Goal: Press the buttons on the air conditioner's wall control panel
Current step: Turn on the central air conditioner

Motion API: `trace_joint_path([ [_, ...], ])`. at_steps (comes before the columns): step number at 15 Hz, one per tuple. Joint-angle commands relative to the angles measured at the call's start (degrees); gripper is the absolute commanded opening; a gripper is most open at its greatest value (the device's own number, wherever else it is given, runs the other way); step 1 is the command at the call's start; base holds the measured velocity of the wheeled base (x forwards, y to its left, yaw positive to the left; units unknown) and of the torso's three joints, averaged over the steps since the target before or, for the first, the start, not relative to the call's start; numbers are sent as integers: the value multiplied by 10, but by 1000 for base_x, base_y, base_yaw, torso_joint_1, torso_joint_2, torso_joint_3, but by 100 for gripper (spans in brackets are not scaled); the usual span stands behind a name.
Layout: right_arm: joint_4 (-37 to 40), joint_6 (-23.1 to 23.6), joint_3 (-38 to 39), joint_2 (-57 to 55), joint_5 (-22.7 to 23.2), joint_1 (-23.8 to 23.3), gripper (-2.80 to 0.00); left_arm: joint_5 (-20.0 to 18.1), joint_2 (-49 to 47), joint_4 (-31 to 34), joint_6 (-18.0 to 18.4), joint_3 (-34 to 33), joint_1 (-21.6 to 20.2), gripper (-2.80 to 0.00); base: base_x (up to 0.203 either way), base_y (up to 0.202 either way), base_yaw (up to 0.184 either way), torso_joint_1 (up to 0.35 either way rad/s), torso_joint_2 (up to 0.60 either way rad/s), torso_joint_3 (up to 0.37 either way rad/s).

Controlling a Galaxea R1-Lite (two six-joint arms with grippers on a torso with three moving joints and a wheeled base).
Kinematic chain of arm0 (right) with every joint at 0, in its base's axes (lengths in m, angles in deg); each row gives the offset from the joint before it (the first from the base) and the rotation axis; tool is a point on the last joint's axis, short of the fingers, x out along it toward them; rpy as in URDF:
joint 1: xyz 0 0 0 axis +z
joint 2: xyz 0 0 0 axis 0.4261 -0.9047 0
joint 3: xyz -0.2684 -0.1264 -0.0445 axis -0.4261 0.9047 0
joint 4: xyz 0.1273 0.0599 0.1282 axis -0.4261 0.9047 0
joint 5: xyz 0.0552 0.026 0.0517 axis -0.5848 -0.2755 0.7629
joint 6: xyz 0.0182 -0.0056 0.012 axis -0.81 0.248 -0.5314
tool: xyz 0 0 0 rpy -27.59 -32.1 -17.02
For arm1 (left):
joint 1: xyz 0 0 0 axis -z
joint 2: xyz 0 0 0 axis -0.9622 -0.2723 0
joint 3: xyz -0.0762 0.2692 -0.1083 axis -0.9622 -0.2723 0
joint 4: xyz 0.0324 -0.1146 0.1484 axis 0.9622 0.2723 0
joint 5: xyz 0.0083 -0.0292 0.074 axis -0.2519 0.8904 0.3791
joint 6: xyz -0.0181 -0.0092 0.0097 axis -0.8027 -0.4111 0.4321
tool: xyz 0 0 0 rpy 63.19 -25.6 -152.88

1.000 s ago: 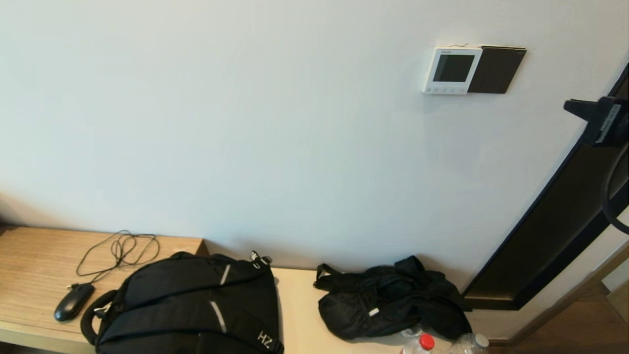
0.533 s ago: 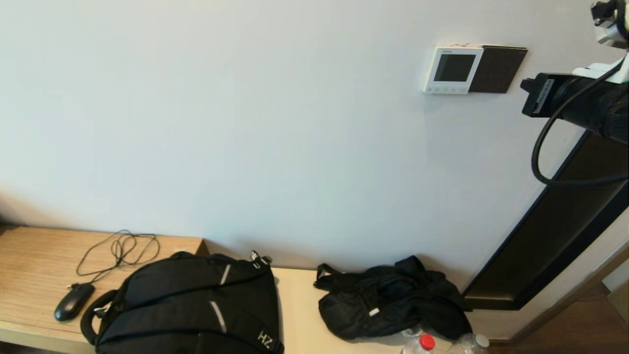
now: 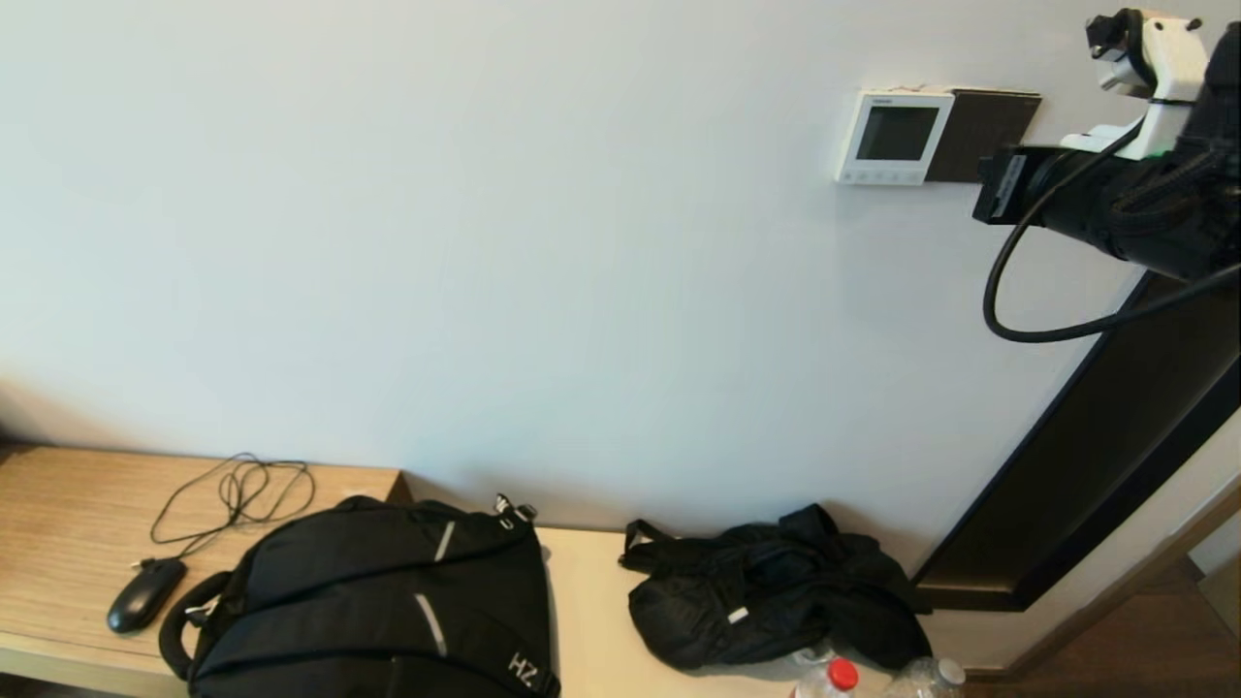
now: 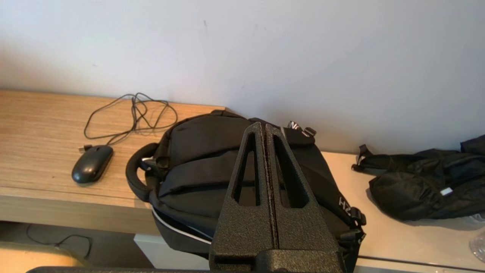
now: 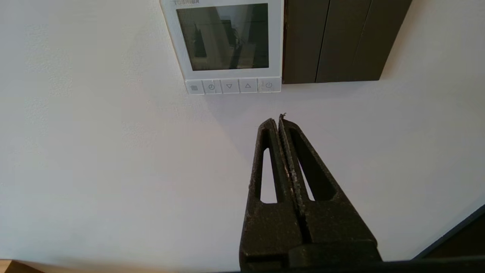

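The white control panel (image 3: 892,137) with a dark screen hangs on the wall at the upper right, with a row of small buttons (image 5: 233,86) along its lower edge. My right gripper (image 5: 278,118) is shut and empty, its tips a short way below the button row, apart from the panel. In the head view the right arm (image 3: 1105,199) reaches in from the right, just right of the panel. My left gripper (image 4: 264,126) is shut and empty, held back in front of the black backpack (image 4: 227,170).
A dark switch plate (image 3: 981,136) adjoins the panel's right side. A dark door frame (image 3: 1096,456) runs down the right. On the wooden bench (image 3: 68,514) and the white surface beside it lie a mouse (image 3: 145,593) with cord, a backpack (image 3: 373,601), a black bag (image 3: 776,586) and two bottles (image 3: 834,677).
My right arm has swung left from the right edge, bringing its gripper beside and below the control panel. The left arm has not moved.
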Motion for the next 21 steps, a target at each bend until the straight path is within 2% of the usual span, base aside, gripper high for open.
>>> trace_joint_path([
  [1, -5, 0, -7, -20, -4, -1, -280, 0, 0, 0, 0, 0, 0, -280, 0, 0, 0, 0, 0, 0],
  [9, -6, 1, -27, -42, -8, 8, -280, 0, 0, 0, 0, 0, 0, -280, 0, 0, 0, 0, 0, 0],
  [12, -19, 1, -42, -65, -36, 13, -280, 0, 0, 0, 0, 0, 0, -280, 0, 0, 0, 0, 0, 0],
  [16, -37, 5, -69, -93, -55, 30, -280, 0, 0, 0, 0, 0, 0, -280, 0, 0, 0, 0, 0, 0],
  [21, -53, 7, -81, -112, -73, 25, -280, 0, 0, -1, 0, 0, 0, -280, 0, 0, 0, 0, 0, 0],
])
